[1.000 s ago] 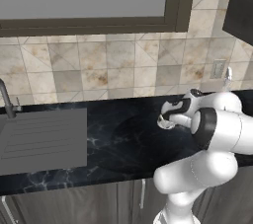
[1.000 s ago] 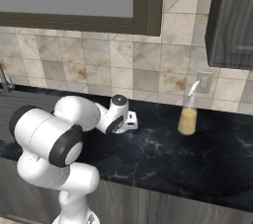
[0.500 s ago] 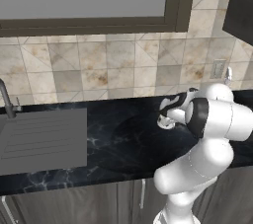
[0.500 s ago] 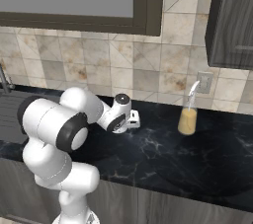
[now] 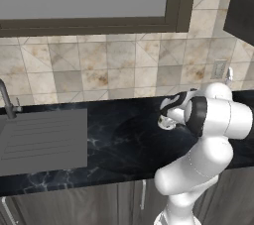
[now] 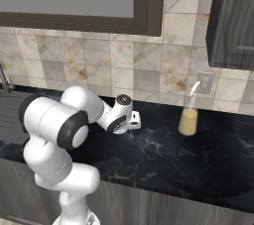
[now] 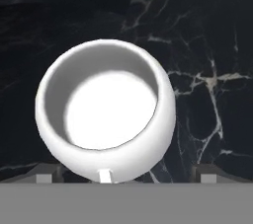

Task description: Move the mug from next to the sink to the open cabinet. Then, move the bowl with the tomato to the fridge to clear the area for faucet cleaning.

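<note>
- Swinging rightward since a second ago, the white arm is reaching for the small squat white mug on the black marble counter.
- Two-finger gripper is open at the mug.
- Tall glass of orange liquid is standing well right, near the wall.
- Dark grey sink is lying far left.

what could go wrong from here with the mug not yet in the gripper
1. In the hand view the mug sits low between the fingertips, whose contact with it is hidden, so the hold may be shallow and it could slip onto the black counter.
2. The right base view shows a glass of orange liquid standing on the counter to the right of the gripper; a wide swing toward that side could knock it over.
</note>
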